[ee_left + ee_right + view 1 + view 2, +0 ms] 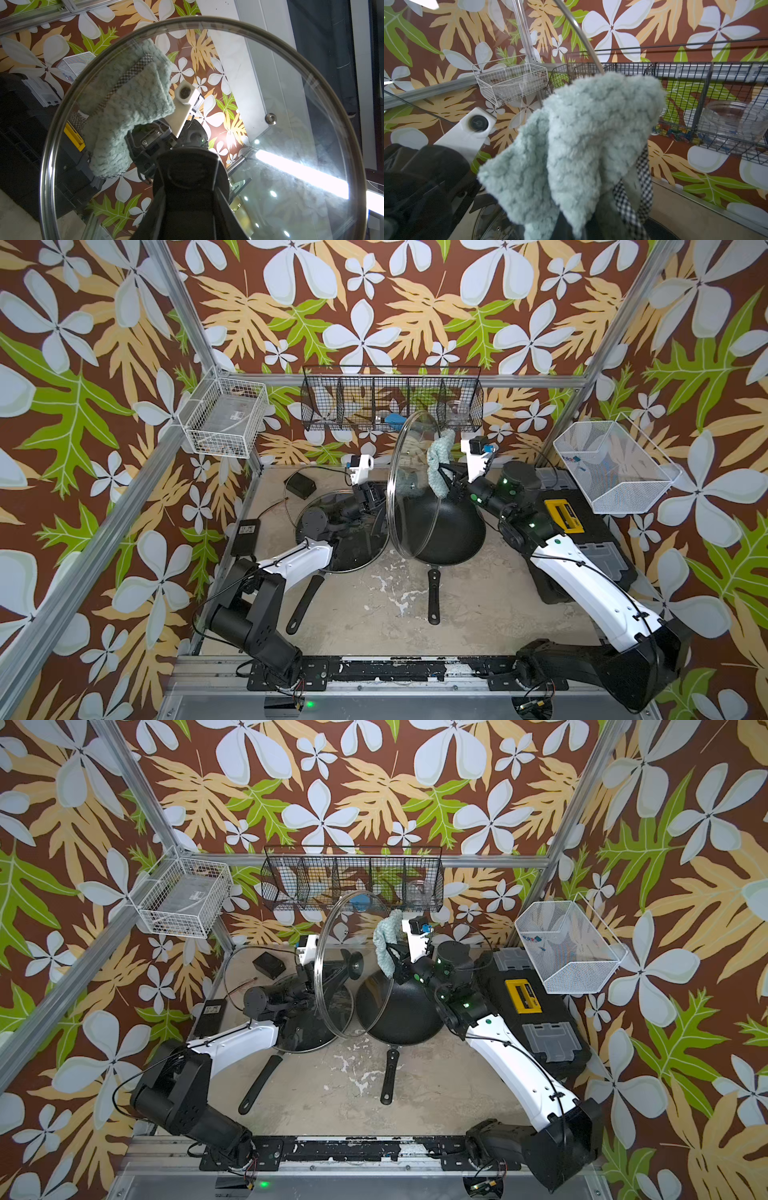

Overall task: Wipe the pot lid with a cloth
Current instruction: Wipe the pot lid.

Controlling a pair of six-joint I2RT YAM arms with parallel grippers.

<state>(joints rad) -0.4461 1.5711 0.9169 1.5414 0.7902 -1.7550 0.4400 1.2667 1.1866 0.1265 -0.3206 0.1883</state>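
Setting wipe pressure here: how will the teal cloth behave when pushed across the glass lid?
Probably floppy: the cloth hangs in folds from the right end effector pinching it. Its nubby pile likely drags rather than slips on the glass of the lid. Seemingly light: one pinch holds it aloft.

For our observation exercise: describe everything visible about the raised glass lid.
The round clear-glass pot lid has a metal rim, a black knob and a small metal vent. It stands on edge above the worn grey table, the left tool shut on its knob. A pale teal nubby cloth seems pressed against its opposite face.
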